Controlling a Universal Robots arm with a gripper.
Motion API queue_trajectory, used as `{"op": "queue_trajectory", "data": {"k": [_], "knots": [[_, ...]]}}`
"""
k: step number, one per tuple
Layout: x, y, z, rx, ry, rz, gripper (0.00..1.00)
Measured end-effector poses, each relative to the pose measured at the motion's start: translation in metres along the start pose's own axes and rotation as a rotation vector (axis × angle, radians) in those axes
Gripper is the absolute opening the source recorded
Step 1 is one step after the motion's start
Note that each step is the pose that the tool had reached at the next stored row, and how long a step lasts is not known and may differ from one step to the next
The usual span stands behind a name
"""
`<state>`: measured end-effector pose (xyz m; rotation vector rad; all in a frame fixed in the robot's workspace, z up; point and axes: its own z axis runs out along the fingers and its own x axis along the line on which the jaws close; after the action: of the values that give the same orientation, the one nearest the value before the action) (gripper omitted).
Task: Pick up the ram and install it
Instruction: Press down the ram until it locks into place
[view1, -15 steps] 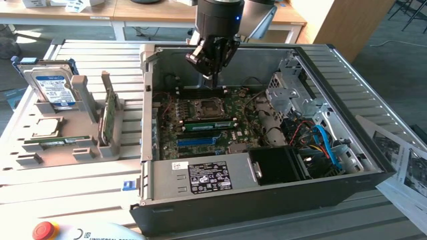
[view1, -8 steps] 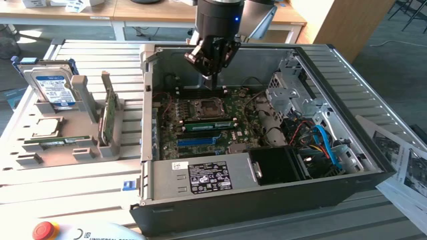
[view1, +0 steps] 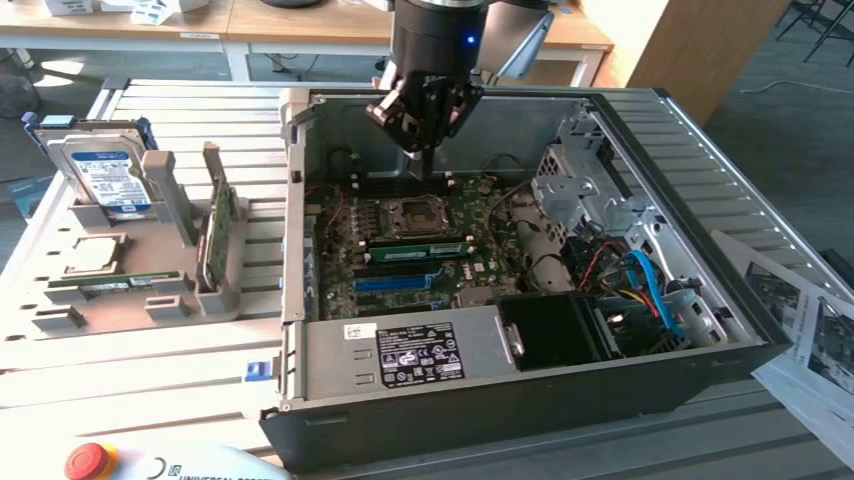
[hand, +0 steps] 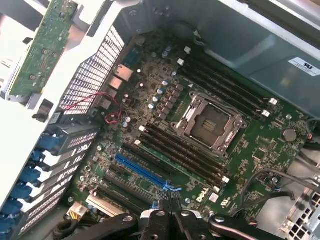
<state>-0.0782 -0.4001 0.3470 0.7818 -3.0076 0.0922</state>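
A ram stick (view1: 420, 250), long, thin and green, sits along the dark memory slots beside the CPU socket (view1: 407, 215) inside the open computer case. A second stick like it (view1: 114, 285) stands on its long edge in the grey holder at the exterior view's left. My gripper (view1: 424, 168) hangs above the rear of the motherboard, behind the socket and well clear of both sticks. Its fingers are shut, with nothing visible between them. In the wrist view the gripper (hand: 170, 206) looks down on the socket (hand: 210, 125), the dark memory slots (hand: 185, 150) and the blue slot (hand: 140, 170).
The case walls (view1: 296, 230) ring the motherboard. The power supply (view1: 407, 355), a black fan block (view1: 554, 335) and cables (view1: 641, 280) fill the near and right parts. The grey holder also carries a hard drive (view1: 107, 175), a chip (view1: 87, 255) and a green card on edge (view1: 214, 230).
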Motion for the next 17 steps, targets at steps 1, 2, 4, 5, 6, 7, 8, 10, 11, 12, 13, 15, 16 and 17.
{"op": "queue_trajectory", "data": {"k": [1, 2, 4, 5, 6, 7, 8, 10, 11, 12, 13, 15, 16, 17], "knots": [[0.0, 0.0, 0.0001, -0.0004, 0.0003, 0.009, 0.11], [0.0, 0.0, 0.0002, -0.0008, 0.0006, 0.018, 0.11], [0.0, 0.0, 0.0004, -0.0016, 0.0013, 0.037, 0.11], [0.0, 0.0001, 0.0005, -0.002, 0.0016, 0.046, 0.11], [0.0, 0.0001, 0.0007, -0.0024, 0.0019, 0.055, 0.11], [0.0, 0.0001, 0.0008, -0.0029, 0.0023, 0.064, 0.11], [-0.0001, 0.0001, 0.0009, -0.0033, 0.0026, 0.073, 0.11], [-0.0001, 0.0001, 0.0011, -0.0042, 0.003, 0.092, 0.11], [-0.0001, 0.0001, 0.0012, -0.0046, 0.0033, 0.1, 0.11], [-0.0001, 0.0001, 0.0013, -0.0051, 0.0035, 0.109, 0.11], [-0.0001, 0.0001, 0.0014, -0.0056, 0.0037, 0.118, 0.11], [-0.0001, 0.0001, 0.0016, -0.0065, 0.0041, 0.135, 0.11], [-0.0001, 0.0001, 0.0017, -0.0069, 0.0043, 0.144, 0.11], [-0.0001, 0.0002, 0.0018, -0.0074, 0.0044, 0.153, 0.11]]}}
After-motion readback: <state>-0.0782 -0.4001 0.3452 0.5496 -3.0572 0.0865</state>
